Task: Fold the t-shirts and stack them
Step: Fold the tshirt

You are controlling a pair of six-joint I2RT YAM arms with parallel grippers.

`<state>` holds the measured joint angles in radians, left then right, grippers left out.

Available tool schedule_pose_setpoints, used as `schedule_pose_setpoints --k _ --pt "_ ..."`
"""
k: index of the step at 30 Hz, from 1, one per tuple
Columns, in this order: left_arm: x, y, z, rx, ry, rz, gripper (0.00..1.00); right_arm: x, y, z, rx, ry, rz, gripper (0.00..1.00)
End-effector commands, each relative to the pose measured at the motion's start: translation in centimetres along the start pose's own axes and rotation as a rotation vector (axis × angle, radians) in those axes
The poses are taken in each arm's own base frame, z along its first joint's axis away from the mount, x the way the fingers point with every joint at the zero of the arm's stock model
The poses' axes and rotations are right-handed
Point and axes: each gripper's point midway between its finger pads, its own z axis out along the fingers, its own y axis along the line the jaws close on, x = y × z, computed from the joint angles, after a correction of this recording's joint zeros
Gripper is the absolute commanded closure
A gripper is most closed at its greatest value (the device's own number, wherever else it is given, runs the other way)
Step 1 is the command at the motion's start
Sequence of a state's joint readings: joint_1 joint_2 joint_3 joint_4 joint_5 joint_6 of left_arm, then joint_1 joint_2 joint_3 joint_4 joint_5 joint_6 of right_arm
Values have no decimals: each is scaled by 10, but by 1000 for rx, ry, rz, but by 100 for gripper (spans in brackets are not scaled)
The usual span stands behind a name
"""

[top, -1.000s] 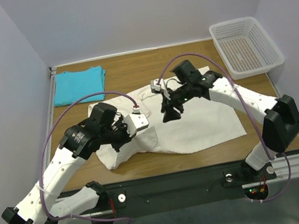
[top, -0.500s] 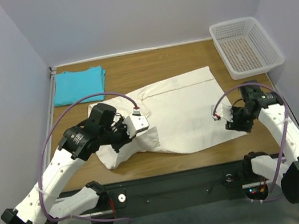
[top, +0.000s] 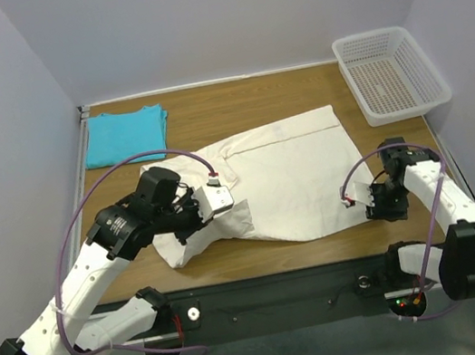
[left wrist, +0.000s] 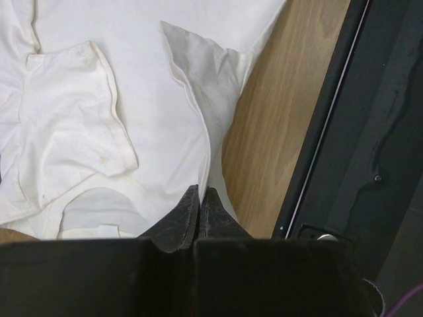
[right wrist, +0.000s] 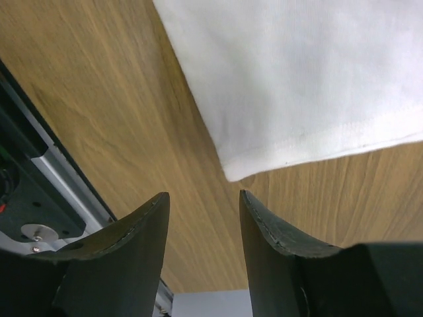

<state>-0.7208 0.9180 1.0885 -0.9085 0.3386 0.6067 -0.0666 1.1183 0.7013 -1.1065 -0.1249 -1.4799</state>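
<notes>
Top external: cream shirt (top: 298, 181) spread mid-table (top: 235, 109), its left part bunched. Blue shirt (top: 127, 133) lies flat at far left corner, well apart. Basket (top: 389, 72) at far right. Left wrist: left gripper (left wrist: 199, 197) closed, tips pinching raised cream fold near table's front edge. Right wrist: right gripper (right wrist: 201, 198) jaws apart, holding nothing, over bare wood just beside cream shirt's near-right corner.

T-shirts: two, being cream t-shirt (top: 293, 177) and turquoise t-shirt (top: 124, 135). White basket (top: 350, 77): one. Wooden table (top: 243, 103): one. Grippers: two, being left gripper (left wrist: 200, 201) and right gripper (right wrist: 201, 211). Purple cables: two, being left cable (top: 146, 155) and right cable (top: 359, 161).
</notes>
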Motion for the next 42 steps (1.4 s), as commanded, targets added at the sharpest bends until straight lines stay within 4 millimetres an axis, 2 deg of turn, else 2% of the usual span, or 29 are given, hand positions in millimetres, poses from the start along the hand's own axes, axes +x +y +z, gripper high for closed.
schedule_pose_setpoints --k 1,6,16,19,23,25,26,27,30,33,35,42 --pt "-4 -3 -5 -1 -32 25 100 -4 -14 10 10 -28 -40 48" --pt "-4 -4 -5 2 -32 19 100 -4 -9 21 -26 -34 -53 49" --pt "-3 -5 -4 3 -33 12 100 -2 -10 43 -3 -42 -18 53" --pt "-1 -5 -3 5 -30 8 100 -3 -10 47 -3 -50 -4 62" --pt "-1 -7 -2 10 -32 2 100 -4 -13 48 22 -54 12 79" --pt "-2 -7 -2 12 -33 0 100 -5 -14 47 34 -61 22 84" --pt "-1 -7 -2 11 -32 0 100 -6 -16 45 45 -63 25 86" --pt "-1 -7 -2 12 -33 0 100 -7 -18 42 60 -69 33 93" --pt "-1 -7 -2 12 -33 0 100 -10 -29 30 113 -80 56 100" --pt "0 -7 -4 8 -29 -2 100 -14 -33 17 124 -89 49 99" --pt "0 -6 -4 1 -25 -2 100 -18 -26 9 84 -104 40 99" --pt "-10 -2 -14 -29 -67 15 100 -50 -31 -27 64 -249 28 99"
